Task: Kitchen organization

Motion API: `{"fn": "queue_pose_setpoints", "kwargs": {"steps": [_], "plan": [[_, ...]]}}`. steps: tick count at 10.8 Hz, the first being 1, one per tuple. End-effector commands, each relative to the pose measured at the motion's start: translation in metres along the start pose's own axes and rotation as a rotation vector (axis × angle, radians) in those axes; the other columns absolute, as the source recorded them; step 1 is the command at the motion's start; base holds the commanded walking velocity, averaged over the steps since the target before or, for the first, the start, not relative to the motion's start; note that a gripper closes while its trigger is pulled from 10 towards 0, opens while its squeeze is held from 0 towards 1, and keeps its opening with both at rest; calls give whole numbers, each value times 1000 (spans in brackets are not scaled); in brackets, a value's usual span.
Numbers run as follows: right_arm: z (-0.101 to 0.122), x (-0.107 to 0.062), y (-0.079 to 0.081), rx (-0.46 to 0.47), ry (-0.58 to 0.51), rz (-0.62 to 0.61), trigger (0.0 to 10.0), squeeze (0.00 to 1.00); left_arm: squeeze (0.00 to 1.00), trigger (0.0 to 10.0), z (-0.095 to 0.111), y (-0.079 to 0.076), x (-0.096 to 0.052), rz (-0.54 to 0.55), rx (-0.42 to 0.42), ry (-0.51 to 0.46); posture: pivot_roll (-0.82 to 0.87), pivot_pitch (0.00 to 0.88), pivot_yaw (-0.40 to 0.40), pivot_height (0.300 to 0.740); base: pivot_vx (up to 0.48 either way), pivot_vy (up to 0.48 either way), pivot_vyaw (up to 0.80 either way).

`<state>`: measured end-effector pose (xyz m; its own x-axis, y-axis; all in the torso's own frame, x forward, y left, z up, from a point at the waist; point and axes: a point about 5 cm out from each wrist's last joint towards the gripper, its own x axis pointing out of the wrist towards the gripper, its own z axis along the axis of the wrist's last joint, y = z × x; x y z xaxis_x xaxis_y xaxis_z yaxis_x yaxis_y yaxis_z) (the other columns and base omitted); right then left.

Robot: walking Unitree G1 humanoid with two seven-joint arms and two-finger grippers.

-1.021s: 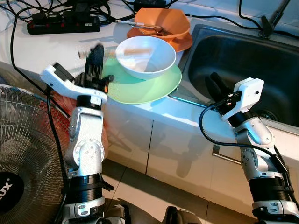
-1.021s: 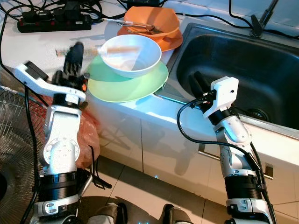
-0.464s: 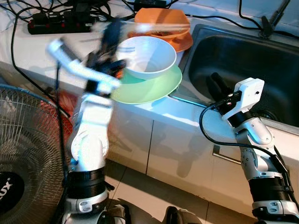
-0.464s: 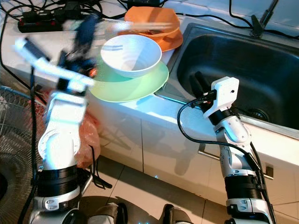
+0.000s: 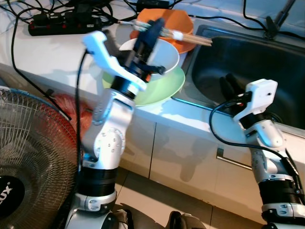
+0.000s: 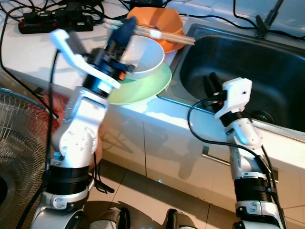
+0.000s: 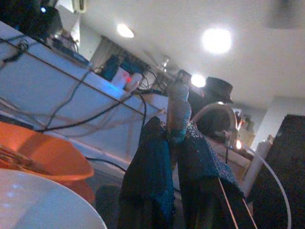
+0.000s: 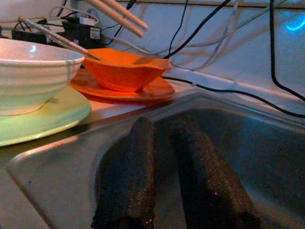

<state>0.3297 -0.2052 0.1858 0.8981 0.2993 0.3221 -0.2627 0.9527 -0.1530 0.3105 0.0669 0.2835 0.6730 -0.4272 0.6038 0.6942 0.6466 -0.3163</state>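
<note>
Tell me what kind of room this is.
A home kitchen, most likely. A steel sink is set into a white counter over cabinet doors, and a white bowl sits on a green plate beside orange dishes.

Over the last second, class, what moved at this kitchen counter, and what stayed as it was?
The left tool, shut on the chopsticks, swung them from the counter's left side up over the white bowl, tips now reaching towards the sink. The right tool barely shifted. The bowl, green plate and orange dishes stayed put.
</note>
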Motion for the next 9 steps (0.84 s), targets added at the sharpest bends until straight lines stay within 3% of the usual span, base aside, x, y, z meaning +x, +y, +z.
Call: {"fn": "queue_pose_setpoints", "kwargs": {"steps": [1, 3, 7, 9], "plan": [[8, -1, -6, -10, -27, 0, 10000, 0, 0, 10000, -3, -8, 6, -41, 11, 7, 37, 144, 2, 740, 0, 0, 0], [10, -6, -21, -51, -12, -2, 10000, 0, 0, 10000, -22, -11, 9, -63, 41, 74, 25, 133, 10, 740, 0, 0, 0], [20, -22, -42, -81, 13, 56, 10000, 0, 0, 10000, -52, -10, 14, -64, 17, 148, 11, 129, 17, 740, 0, 0, 0], [20, -25, -39, -85, 34, 114, 10000, 0, 0, 10000, -71, -11, 15, -71, 29, 204, 7, 133, 19, 740, 0, 0, 0]]}}
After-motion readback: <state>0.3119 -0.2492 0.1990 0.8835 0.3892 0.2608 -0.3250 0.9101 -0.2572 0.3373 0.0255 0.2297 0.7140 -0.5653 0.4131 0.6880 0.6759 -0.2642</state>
